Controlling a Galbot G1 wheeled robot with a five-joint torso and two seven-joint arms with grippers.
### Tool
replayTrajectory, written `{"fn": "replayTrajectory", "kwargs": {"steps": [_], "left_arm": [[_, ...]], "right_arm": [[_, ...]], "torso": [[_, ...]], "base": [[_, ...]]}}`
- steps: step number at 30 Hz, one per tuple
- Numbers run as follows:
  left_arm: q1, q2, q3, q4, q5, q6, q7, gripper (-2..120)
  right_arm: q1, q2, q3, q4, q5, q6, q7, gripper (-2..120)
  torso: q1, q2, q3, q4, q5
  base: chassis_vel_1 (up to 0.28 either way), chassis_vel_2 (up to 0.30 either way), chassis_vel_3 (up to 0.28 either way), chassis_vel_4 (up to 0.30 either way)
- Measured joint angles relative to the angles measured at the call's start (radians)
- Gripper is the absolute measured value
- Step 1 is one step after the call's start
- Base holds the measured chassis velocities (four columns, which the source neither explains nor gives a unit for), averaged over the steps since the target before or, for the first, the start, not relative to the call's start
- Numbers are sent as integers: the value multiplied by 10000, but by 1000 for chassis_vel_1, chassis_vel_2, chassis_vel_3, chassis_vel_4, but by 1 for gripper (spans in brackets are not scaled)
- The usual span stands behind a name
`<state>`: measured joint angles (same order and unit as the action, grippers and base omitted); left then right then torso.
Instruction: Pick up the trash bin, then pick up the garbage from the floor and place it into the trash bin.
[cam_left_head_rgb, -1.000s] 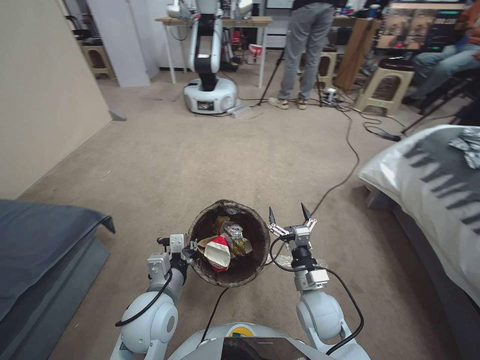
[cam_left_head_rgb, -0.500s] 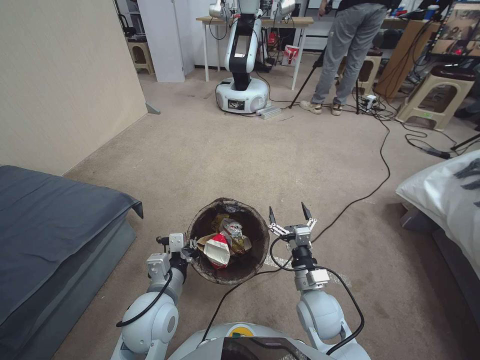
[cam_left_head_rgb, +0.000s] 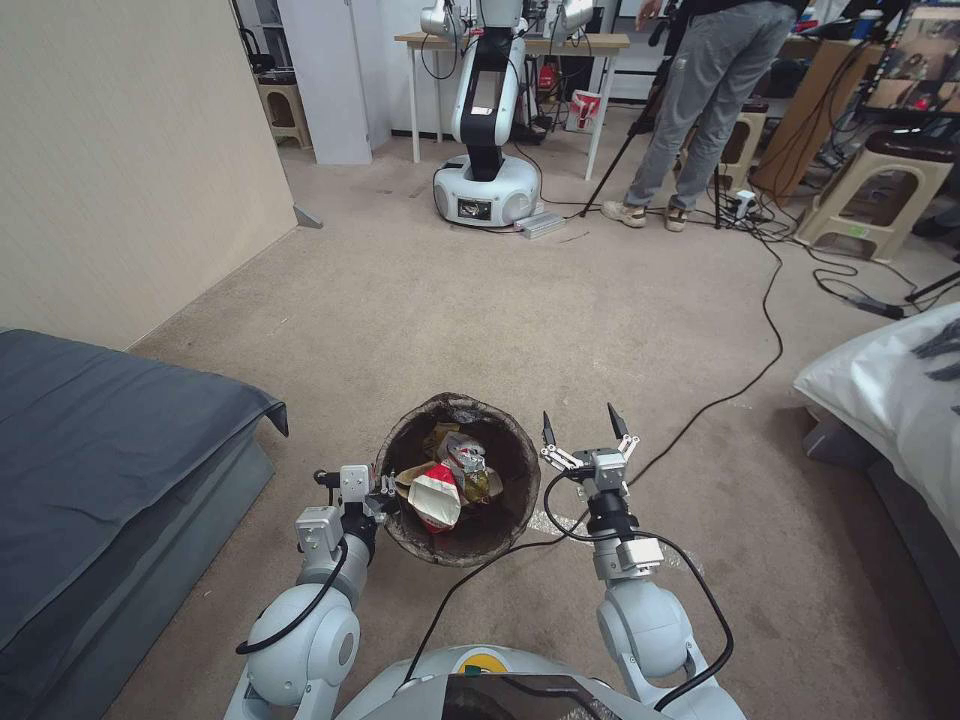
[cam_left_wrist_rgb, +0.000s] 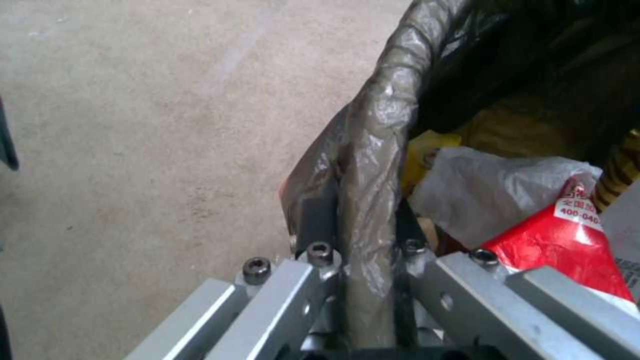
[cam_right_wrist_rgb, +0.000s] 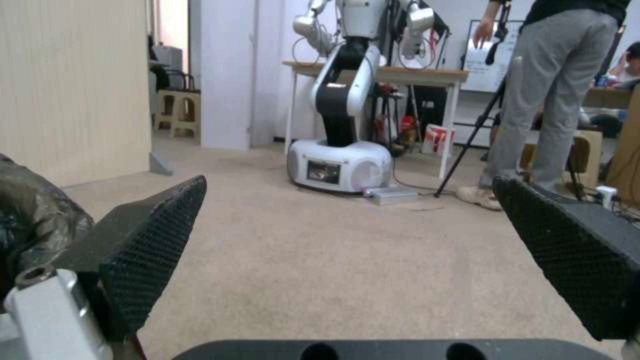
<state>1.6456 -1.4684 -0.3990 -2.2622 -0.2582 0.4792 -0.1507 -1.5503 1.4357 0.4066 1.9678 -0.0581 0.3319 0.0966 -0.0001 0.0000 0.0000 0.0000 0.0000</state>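
**Bin held aloft at the left arm; right arm idle beside it**

We find the trash bin (cam_left_head_rgb: 458, 480) carried in front of the robot, above the carpeted floor (cam_left_head_rgb: 560, 320). The left gripper (cam_left_head_rgb: 383, 493) grips it at the near-left rim: in the left wrist view its jaws are pinched on the bag-covered rim (cam_left_wrist_rgb: 370, 165), one finger outside the wall and one inside.

Inside the bin we note garbage: a red-and-white wrapper (cam_left_head_rgb: 436, 497), a yellow wrapper (cam_left_wrist_rgb: 423, 152), a whitish crumpled piece (cam_left_wrist_rgb: 493, 187) and a foil wrapper (cam_left_head_rgb: 466, 460).

The right gripper (cam_left_head_rgb: 582, 437) hangs just beside the bin's right side, not touching it. Its jaws are spread wide and hold nothing; the right wrist view shows both black textured pads (cam_right_wrist_rgb: 150, 240) well apart, with bare carpet between them.

A dark grey bed (cam_left_head_rgb: 110, 440) lies to the robot's left and a white-covered bed (cam_left_head_rgb: 890, 380) to its right. A black cable (cam_left_head_rgb: 740, 370) runs across the floor ahead.
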Motion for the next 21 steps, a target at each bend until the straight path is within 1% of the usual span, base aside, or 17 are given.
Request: {"fn": "replayTrajectory", "kwargs": {"steps": [4, 7, 8, 9, 10, 11, 12, 13, 19, 20, 21], "left_arm": [[-111, 81, 18, 22, -68, 13, 49, 0], [-356, 158, -41, 37, -431, 267, -249, 0], [-356, 158, -41, 37, -431, 267, -249, 0], [-557, 171, -94, 66, -719, 532, -635, 0], [-1018, 175, -169, 151, -1377, 1115, -1570, 0], [-1148, 179, -200, 197, -1611, 1292, -1828, 0], [-1148, 179, -200, 197, -1611, 1292, -1828, 0], [-1325, 193, -250, 314, -1844, 1442, -2127, 0], [-1375, 199, -267, 354, -1894, 1472, -2212, 0], [-1563, 238, -401, 556, -2102, 1591, -2517, 0], [-1563, 238, -401, 556, -2102, 1591, -2517, 0]], "right_arm": [[-14, 23, 82, 26, 3, -14, 36, 100], [-64, 46, 144, 36, 4, -7, 39, 100], [-64, 46, 144, 36, 4, -7, 39, 100], [-91, 53, 166, 41, 5, 5, 39, 100], [-131, 77, 193, 65, -10, 31, 35, 100], [-140, 92, 197, 69, -23, 44, 35, 100], [-140, 92, 197, 69, -23, 44, 35, 100], [-154, 109, 198, 70, -57, 64, 33, 100], [-162, 114, 198, 70, -71, 76, 31, 100], [-182, 125, 200, 70, -106, 105, 26, 100], [-182, 125, 200, 70, -106, 105, 26, 100]], "torso": [[0, 0, 0, 0, 0], [0, 0, 0, 0, 0], [0, 0, 0, 0, 0], [0, 0, 0, -1, 0], [0, 0, 0, 0, 0], [0, 0, 0, 0, 0], [0, 0, 0, 0, 0], [0, 0, 0, -1, -1], [0, 0, 0, -1, -1], [0, 0, 0, -1, -1], [0, 0, 0, -1, -1]], "base": [[0, 0, 0, 0], [0, 0, 0, 0], [0, 0, 0, 0], [0, 0, 0, 0], [0, 0, 0, 0], [0, 0, 0, 0], [0, 0, 0, 0], [0, 0, 0, 0], [0, 0, 0, 0], [0, 0, 0, 0], [0, 0, 0, 0]]}}
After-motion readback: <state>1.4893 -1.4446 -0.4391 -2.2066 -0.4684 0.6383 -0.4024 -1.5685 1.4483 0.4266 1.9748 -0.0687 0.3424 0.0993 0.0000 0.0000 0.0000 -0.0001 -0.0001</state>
